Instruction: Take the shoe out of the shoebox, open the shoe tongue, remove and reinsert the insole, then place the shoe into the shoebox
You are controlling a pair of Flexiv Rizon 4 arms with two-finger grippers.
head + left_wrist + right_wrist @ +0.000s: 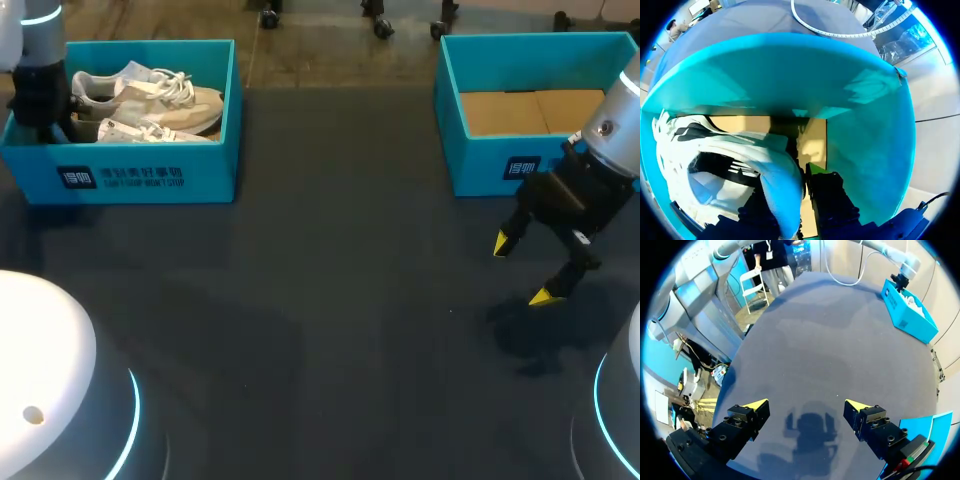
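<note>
A white and beige shoe [150, 92] lies in the blue shoebox [150, 178] at the table's far left, with a second shoe [150, 131] beside it. My left gripper [45, 120] reaches down into that box's left end. In the left wrist view the shoe's white heel [782, 187] stands between the dark fingers [827, 197], which press it from both sides, so my left gripper [787, 185] is shut on it. My right gripper [522, 270] hangs open over bare table at the right, with nothing between its yellow tips [806, 404].
A second blue box [500, 165] with a bare cardboard floor stands at the far right, just behind my right gripper. The dark table [330, 300] stretches between the two boxes. The far shoebox [910, 315] shows ahead in the right wrist view.
</note>
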